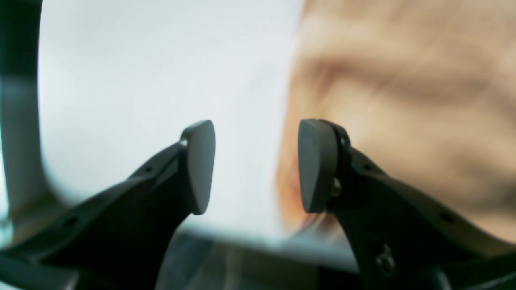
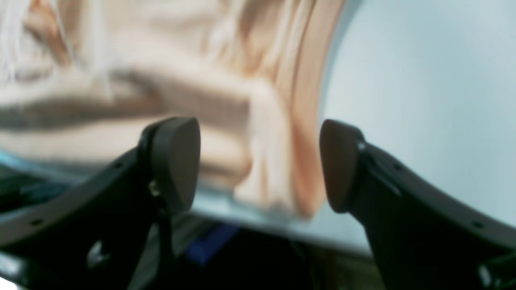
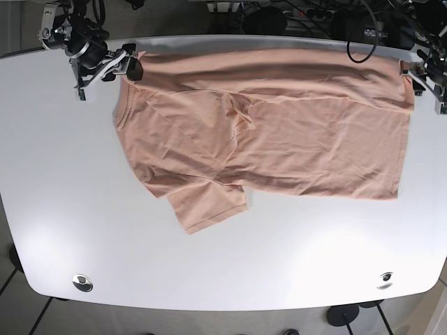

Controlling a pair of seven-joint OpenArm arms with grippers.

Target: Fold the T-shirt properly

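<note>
Shirt [image 3: 279,132] lies spread on the table [image 3: 56,209], long axis left-right in the base view. Right gripper [image 3: 126,63] sits at its far collar-end corner, left gripper [image 3: 412,73] at the far hem corner. Both have jaws apart, cloth edge between or just beside the pads, neither clamped.

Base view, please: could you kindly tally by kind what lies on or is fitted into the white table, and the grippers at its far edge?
Peach cotton T-shirt: 1
Black robot grippers, right gripper and left gripper: 2
Round metal fittings in the white table, one near-left, one near-right: 2
Total: 5
</note>
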